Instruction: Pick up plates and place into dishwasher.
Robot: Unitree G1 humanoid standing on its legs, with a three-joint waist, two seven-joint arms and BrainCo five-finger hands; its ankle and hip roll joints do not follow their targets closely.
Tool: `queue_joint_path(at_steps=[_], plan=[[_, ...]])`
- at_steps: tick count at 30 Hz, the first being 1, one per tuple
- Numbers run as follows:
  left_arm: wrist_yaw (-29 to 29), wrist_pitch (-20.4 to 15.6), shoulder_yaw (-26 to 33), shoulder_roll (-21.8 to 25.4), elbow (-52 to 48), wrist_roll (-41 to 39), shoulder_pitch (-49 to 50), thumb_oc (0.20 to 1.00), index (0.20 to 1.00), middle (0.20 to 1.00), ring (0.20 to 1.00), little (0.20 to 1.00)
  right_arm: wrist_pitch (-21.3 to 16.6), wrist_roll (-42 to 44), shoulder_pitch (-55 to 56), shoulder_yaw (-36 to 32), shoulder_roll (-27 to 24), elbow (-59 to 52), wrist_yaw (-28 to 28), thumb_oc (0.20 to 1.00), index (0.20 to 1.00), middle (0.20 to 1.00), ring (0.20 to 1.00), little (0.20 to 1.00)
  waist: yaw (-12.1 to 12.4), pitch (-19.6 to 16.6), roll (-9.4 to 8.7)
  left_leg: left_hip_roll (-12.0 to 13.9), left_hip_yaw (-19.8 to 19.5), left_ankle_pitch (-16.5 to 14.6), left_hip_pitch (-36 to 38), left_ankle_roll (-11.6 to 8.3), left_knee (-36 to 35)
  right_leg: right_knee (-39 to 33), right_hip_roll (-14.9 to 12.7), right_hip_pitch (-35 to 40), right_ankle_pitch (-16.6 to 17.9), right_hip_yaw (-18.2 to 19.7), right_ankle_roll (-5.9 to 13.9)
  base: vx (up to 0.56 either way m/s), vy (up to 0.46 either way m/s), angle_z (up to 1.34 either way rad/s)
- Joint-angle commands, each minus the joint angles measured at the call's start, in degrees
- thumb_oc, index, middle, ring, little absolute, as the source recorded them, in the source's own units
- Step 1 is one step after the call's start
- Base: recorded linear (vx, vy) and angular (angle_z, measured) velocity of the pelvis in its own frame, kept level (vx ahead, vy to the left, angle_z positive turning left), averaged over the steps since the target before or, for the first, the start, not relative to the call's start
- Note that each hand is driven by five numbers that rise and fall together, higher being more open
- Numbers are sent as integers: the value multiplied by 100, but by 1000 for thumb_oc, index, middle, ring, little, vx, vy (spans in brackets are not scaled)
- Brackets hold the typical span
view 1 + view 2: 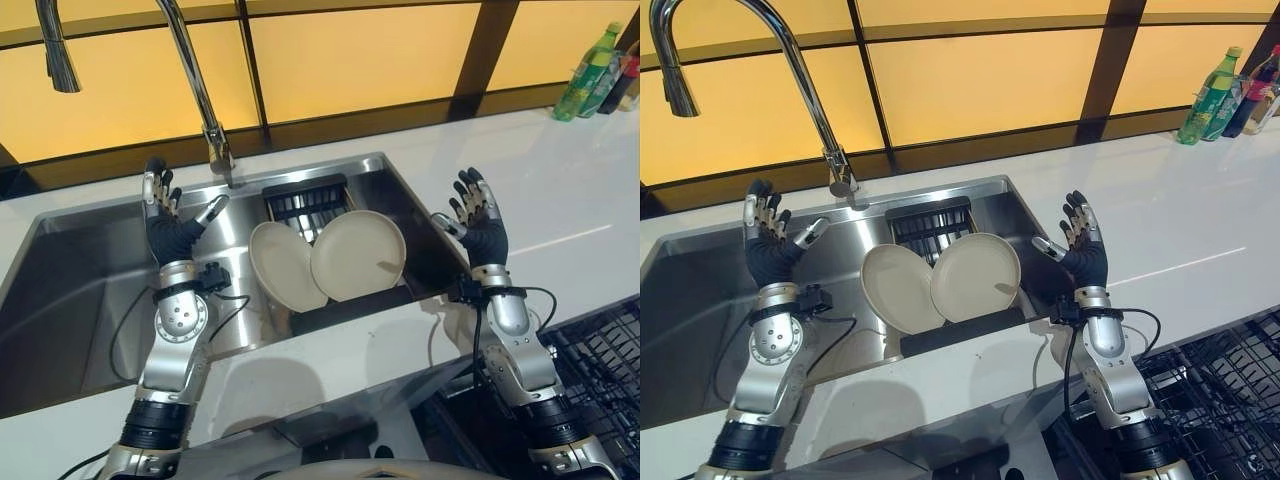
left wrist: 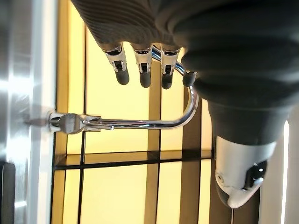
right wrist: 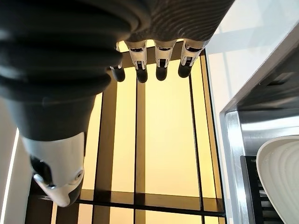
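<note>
Plates, two of them and cream-coloured, leaned overlapping in the dark rack at the sink's right end, by its front wall. I saw the left robot hand raised over the sink's back rim beside the tap, fingers straight, holding nothing. The right robot hand hung released above the white surface off the sink's right edge. Bottles stood at the surface's far right corner, and a dishwasher basket lay at its front right.

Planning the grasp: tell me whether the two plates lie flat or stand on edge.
On edge: both plates stand tilted in the sink, overlapping, leaning toward the dark rack.
</note>
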Motion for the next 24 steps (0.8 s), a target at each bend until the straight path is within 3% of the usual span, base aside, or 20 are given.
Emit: queue_joint_path(at_steps=[1,7,10,14,17,24], plan=[[-113,-6,138,778,565,654,-569,1000,1000,1000,1000,1000,-267,177,-359,-132,-95,-63,78,1000,1000,1000,1000,1000,-91,-434,-201,294,-177,355,-651,-187,71,376,-698,194,-576,-251,554,0,0,0],[-104,57,95,1697,1333,2300,-684,1000,1000,1000,1000,1000,-223,319,-420,-140,-317,-14,112,1000,1000,1000,1000,1000,-136,-473,-99,291,-138,322,-612,-206,45,355,-728,215,-613,-251,588,32,39,0],[88,-66,5,2224,1684,3435,-701,1000,1000,1000,1000,1000,-220,389,-451,-169,-416,22,165,1000,1000,1000,1000,1000,-154,-486,-51,277,-114,332,-622,-208,38,358,-750,192,-596,-248,609,3,39,0],[104,-194,-164,2668,1844,4190,-748,1000,1000,1000,1000,1000,-233,479,-469,-180,-538,50,172,1000,1000,1000,1000,1000,-163,-470,-13,265,-89,326,-632,-212,52,369,-781,179,-592,-253,624,3,36,0],[257,-337,-569,3196,2053,5128,-800,1000,1000,1000,1000,1000,-254,502,-521,-131,-641,102,202,1000,1000,1000,1000,1000,-190,-459,51,236,-74,320,-636,-210,49,378,-811,162,-577,-262,645,2,44,2],[696,-520,-1435,3756,2216,6035,-994,1000,1000,1000,1000,1000,-327,614,-576,-47,-819,206,140,1000,1000,1000,1000,1000,-246,-430,107,202,-32,302,-621,-202,45,386,-848,144,-555,-262,689,3,10,0]])
